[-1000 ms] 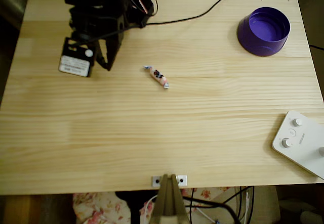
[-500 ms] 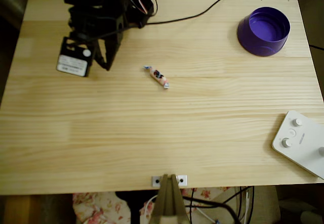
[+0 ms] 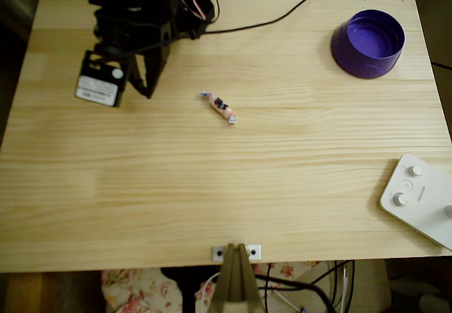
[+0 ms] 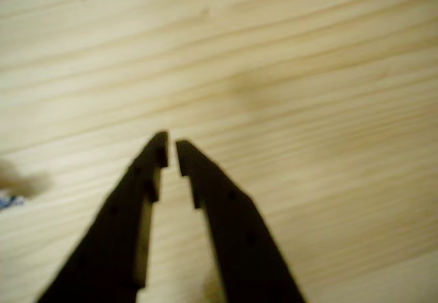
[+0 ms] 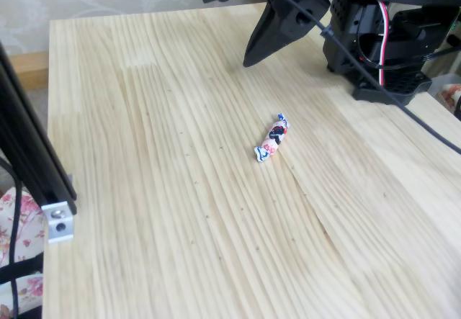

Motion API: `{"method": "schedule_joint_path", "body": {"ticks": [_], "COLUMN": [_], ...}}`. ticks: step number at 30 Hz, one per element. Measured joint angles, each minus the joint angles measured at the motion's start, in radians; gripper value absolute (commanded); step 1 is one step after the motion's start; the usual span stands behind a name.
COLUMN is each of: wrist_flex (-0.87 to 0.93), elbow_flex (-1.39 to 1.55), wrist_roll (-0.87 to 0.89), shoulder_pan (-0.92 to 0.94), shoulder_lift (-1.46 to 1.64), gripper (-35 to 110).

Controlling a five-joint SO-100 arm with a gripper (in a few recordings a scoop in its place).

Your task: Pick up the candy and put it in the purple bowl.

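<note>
The candy [image 3: 219, 107] lies flat on the wooden table [image 3: 226, 186], alone and untouched. Left of the candy in the overhead view, the gripper [image 3: 148, 92] hovers, its tips nearly together, pinching nothing. The purple bowl [image 3: 368, 43] sits well right of the candy.

Claw [image 3: 147, 92] in nearly the same place in overhead view.
</note>
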Motion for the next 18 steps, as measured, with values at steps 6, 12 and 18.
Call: {"method": "schedule_joint_path", "body": {"ticks": [6,12,18], "wrist_flex": [0.000,0.000,0.000], "elbow_flex": [0.000,0.000,0.000], "wrist_roll": [0.000,0.000,-0.020], "shoulder_pan": [0.000,0.000,-0.025], "shoulder_lift": [0.000,0.000,0.000], "gripper": [-1,-1,-1]}}
